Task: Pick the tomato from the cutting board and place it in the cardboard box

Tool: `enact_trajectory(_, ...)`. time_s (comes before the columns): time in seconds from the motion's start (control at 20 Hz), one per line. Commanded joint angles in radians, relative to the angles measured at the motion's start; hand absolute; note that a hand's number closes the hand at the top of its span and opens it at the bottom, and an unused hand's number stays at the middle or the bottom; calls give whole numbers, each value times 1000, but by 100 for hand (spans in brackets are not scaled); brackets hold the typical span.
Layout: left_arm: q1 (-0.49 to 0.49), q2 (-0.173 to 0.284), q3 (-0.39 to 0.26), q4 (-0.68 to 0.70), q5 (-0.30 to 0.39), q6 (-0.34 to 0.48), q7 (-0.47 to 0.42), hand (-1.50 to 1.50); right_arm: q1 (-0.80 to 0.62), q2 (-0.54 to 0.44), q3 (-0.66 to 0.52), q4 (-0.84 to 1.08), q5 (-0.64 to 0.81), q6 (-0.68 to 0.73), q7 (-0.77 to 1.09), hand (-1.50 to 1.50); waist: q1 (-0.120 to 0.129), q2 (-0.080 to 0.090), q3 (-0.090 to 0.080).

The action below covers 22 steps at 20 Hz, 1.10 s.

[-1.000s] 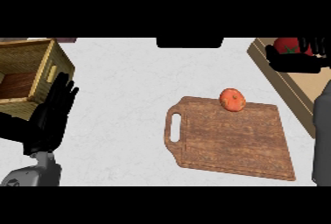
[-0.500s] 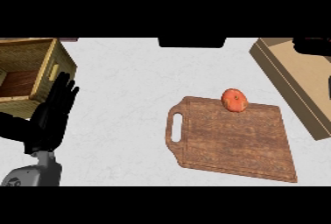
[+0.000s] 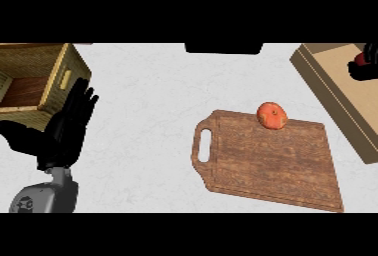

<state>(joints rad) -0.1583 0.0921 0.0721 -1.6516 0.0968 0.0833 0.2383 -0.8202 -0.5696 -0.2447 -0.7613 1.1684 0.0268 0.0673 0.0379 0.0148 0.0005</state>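
Nearest the viewer, the brown wooden cutting board (image 3: 273, 157) with a slot handle at its left end is lying flat on the pale, faintly marbled counter top (image 3: 155, 100), and it is serving here as the landmark for everything else. Well to the left of the board, the robot's grey left forearm is coming up from the lower edge, and its black left hand (image 3: 63, 132) is resting open and upright, its fingers straight and slightly spread, its thumb sticking out to the left, and nothing is sitting in its grasp. The small round orange-red fruit (image 3: 271, 115) is sitting on the board's far edge, a little right of the middle of that edge, untouched by either hand. Beyond the left hand, far to the left of the board and well apart from it, an open tan wicker basket (image 3: 44, 82) is showing its light walls and a darker brown floor inside. To the board's upper right, the long tan cardboard box is running diagonally along the counter's right side. Above that box, at the right edge of the view, only a dark fragment of the right hand (image 3: 365, 67) is showing beside something red, and whether its fingers are apart or together cannot be told. Farthest off, beyond the board's far edge, a black shape (image 3: 224, 48) is sitting at the counter's top edge.
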Motion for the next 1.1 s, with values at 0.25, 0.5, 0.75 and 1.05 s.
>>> enact_trajectory(0.25,-21,26,22,-1,14,-17,15,0,-74,-35,-81,334,-37,-109,-143,-150,0,0,2)
enact_trajectory(0.5,25,-4,9,-6,10,-8,-25,0,-96,-29,-200,247,-173,-291,-315,-150,3,0,4)
enact_trajectory(0.75,2,-5,-6,-2,-17,9,-13,0,-143,-55,-353,294,-359,-249,-444,-150,-7,-1,3)
enact_trajectory(1.05,39,-3,16,30,3,-12,-56,0,-217,-75,-537,348,-583,-64,-406,-150,-23,-8,2)
